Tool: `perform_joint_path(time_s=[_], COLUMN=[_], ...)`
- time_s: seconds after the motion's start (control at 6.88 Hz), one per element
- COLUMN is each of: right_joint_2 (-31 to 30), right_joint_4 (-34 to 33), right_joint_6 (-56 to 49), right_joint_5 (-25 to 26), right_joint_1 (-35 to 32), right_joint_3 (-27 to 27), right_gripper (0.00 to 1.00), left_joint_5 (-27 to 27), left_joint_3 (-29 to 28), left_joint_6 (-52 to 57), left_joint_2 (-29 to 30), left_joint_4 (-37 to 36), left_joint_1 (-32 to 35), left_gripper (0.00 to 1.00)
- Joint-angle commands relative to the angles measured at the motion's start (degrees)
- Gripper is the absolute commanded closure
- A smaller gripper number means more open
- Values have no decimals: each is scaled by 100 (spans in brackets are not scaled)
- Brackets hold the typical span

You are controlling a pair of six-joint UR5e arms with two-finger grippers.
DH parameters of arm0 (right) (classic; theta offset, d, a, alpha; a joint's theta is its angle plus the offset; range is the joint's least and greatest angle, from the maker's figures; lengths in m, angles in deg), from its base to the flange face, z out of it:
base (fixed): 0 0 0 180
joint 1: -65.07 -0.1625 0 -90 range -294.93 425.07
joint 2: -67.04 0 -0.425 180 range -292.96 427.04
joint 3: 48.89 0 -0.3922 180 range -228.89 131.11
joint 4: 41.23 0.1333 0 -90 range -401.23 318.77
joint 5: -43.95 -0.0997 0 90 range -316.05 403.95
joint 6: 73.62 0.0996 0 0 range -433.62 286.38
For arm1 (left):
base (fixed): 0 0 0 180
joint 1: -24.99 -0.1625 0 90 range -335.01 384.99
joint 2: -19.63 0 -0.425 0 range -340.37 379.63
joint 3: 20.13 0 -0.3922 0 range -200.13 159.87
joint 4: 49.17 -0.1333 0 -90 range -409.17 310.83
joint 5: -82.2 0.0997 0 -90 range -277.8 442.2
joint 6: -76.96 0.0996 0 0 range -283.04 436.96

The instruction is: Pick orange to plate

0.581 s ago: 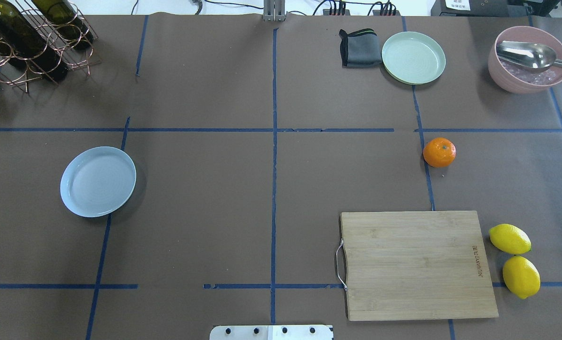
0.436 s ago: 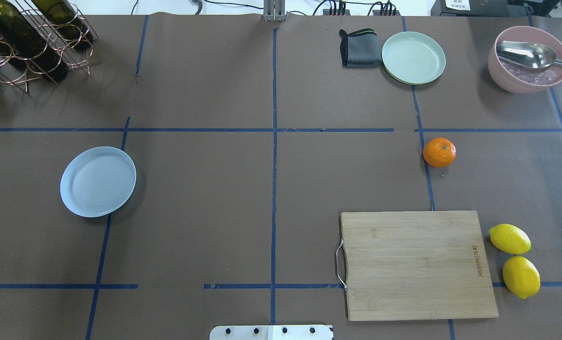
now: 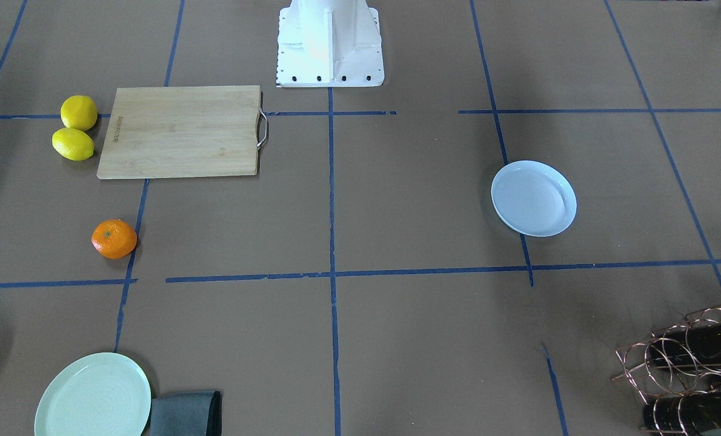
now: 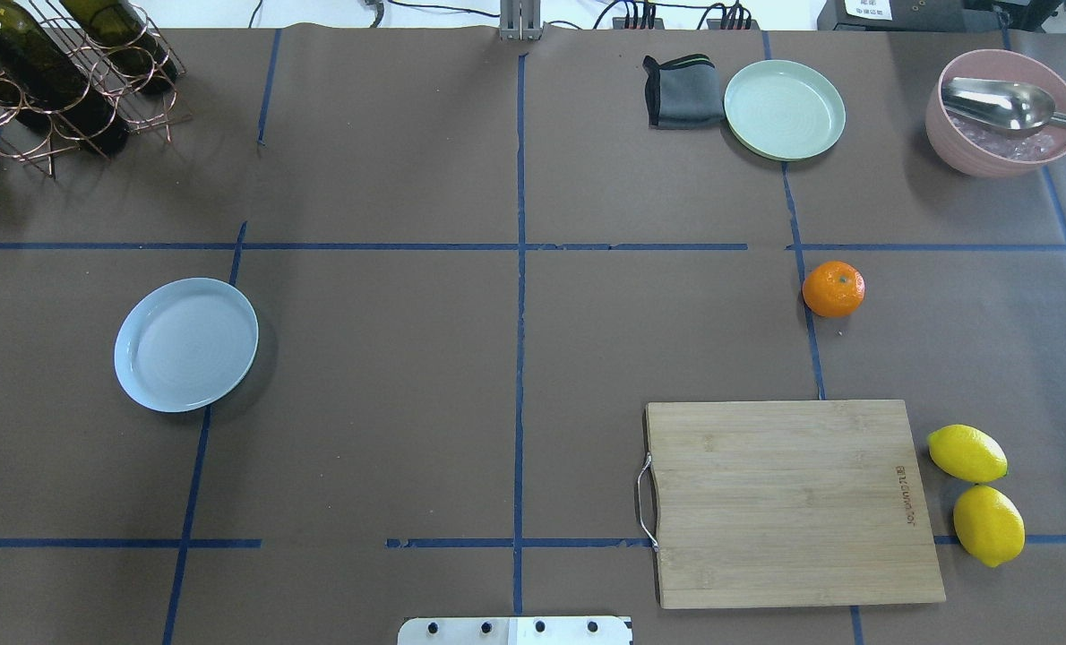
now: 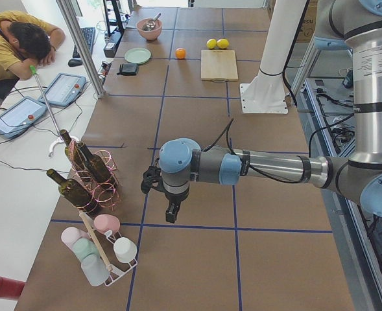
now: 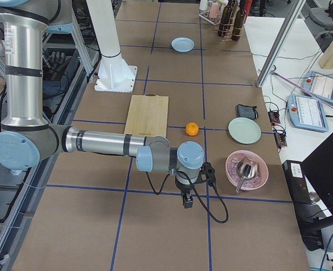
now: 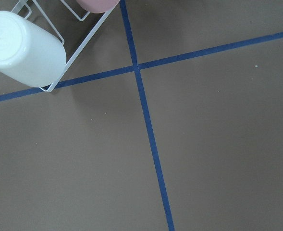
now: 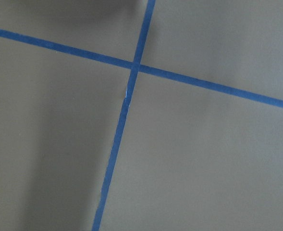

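Observation:
The orange (image 4: 833, 288) rests alone on the brown table, right of centre, just beyond the cutting board; it also shows as the orange (image 3: 114, 238). The white, faintly bluish plate (image 4: 185, 344) lies empty on the left half, far from the fruit. Neither arm reaches into the overhead or front views. My left gripper (image 5: 171, 210) hangs over the table's left end near the bottle rack, and my right gripper (image 6: 187, 200) hangs over the right end near the pink bowl. From these side views I cannot tell whether either is open or shut.
A wooden cutting board (image 4: 793, 502) lies at the front right with two lemons (image 4: 967, 453) beside it. At the back right are a pale green plate (image 4: 784, 109), a grey cloth (image 4: 681, 91) and a pink bowl with a spoon (image 4: 1003, 112). A bottle rack (image 4: 58, 72) stands back left.

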Motion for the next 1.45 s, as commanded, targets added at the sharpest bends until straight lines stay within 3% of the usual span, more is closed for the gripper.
perform_joint_path(time_s=[0.0, 0.15, 0.44, 0.58, 0.73, 0.87, 1.02, 1.16, 1.31], right_joint_2=[-32, -14, 4, 65, 152, 110, 83, 161, 118], right_joint_4=[1039, 1075, 1242, 1330, 1339, 1601, 2090, 2139, 2279], right_joint_6=[109, 92, 144, 727, 1716, 2066, 2295, 2898, 3104], right_joint_5=[-230, -485, -839, -857, -865, -900, -831, -830, -839], right_joint_1=[40, 49, 49, 101, 267, 399, 635, 934, 1024], right_joint_3=[289, 447, 230, 142, -216, -498, -492, -518, -527], right_gripper=[0, 0, 0, 0, 0, 0, 0, 0, 0], left_joint_5=[5, 5, -12, -38, -74, -126, 13, 92, 981], left_joint_3=[122, 44, -201, -420, -536, -493, -571, -607, -581], left_joint_6=[-8, 1, -69, -78, -826, -1904, -2341, -3668, -4621], left_joint_2=[111, 147, 382, 437, 437, 437, 385, 393, 367], left_joint_4=[753, 1306, 2726, 3597, 4058, 4480, 5659, 5714, 5732], left_joint_1=[-26, -26, -44, -61, -88, -445, -1327, -2162, -2789], left_gripper=[0, 0, 0, 0, 0, 0, 0, 0, 0])
